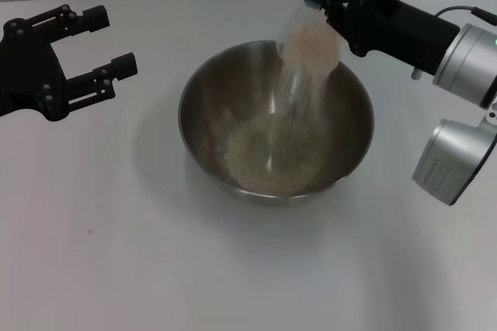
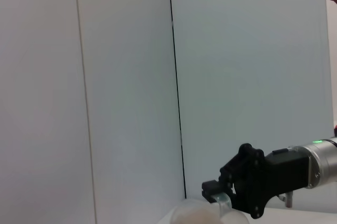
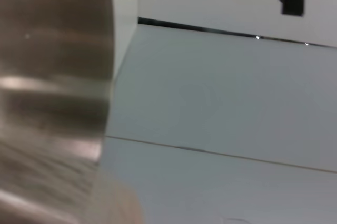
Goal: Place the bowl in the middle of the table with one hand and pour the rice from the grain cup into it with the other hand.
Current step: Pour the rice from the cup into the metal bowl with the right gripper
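Note:
The steel bowl (image 1: 276,121) stands in the middle of the white table (image 1: 116,261). My right gripper (image 1: 330,8) is shut on the clear grain cup (image 1: 311,40), tipped mouth-down over the bowl's far rim. Rice (image 1: 268,152) streams from the cup and lies heaped on the bowl's floor. My left gripper (image 1: 109,40) hangs open to the left of the bowl, apart from it, holding nothing. The left wrist view shows the right gripper (image 2: 221,197) with the cup (image 2: 197,214) below it. Blurred metal of the bowl (image 3: 52,77) fills one side of the right wrist view.
A white panelled wall (image 2: 105,77) runs behind the table. The right arm's silver wrist (image 1: 466,59) and a grey housing (image 1: 450,160) hang over the table's right side. Bare tabletop lies in front of the bowl.

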You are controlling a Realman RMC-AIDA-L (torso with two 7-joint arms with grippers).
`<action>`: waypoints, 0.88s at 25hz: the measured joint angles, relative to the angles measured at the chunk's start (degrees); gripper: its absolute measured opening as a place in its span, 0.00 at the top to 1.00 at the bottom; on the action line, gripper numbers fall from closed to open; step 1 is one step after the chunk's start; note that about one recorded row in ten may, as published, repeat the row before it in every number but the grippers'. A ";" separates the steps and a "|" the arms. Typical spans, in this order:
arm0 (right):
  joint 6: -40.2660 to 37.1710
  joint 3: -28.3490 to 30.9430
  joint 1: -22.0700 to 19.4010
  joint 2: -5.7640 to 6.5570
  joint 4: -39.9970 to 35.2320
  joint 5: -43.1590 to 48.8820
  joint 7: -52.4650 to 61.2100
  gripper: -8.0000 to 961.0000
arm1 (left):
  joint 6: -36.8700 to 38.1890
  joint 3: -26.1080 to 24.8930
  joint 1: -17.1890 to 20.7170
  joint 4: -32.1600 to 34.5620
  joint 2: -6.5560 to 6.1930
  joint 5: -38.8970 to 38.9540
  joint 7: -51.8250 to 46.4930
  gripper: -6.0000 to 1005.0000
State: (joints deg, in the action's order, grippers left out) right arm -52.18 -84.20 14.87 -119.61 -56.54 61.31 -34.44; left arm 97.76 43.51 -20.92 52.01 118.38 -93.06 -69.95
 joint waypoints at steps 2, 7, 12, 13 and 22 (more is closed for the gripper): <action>0.75 -0.65 0.04 0.00 -0.16 0.42 -0.50 0.95 | -0.08 0.00 -0.01 -0.01 0.00 0.00 0.02 0.31; 2.24 -2.35 -0.29 -0.12 -1.54 0.55 -4.33 0.95 | -0.52 0.00 -0.28 0.02 -0.02 -0.01 0.04 0.31; 2.27 -2.94 -0.41 -0.10 -2.40 0.69 -6.70 0.94 | -1.04 0.00 -0.64 0.02 -0.09 -0.01 0.07 0.31; 2.31 -3.04 -0.47 -0.11 -2.45 0.71 -7.88 0.94 | -1.04 0.00 -0.70 0.03 -0.09 -0.01 0.07 0.31; 5.34 -6.71 -1.08 -0.15 -3.52 0.74 -15.10 0.94 | -1.10 0.00 -1.02 0.03 -0.09 0.04 0.25 0.31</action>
State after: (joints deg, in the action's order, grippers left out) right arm -46.85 -90.91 13.78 -119.76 -60.06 62.05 -49.54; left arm 96.66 43.50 -21.94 52.04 118.29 -93.02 -69.70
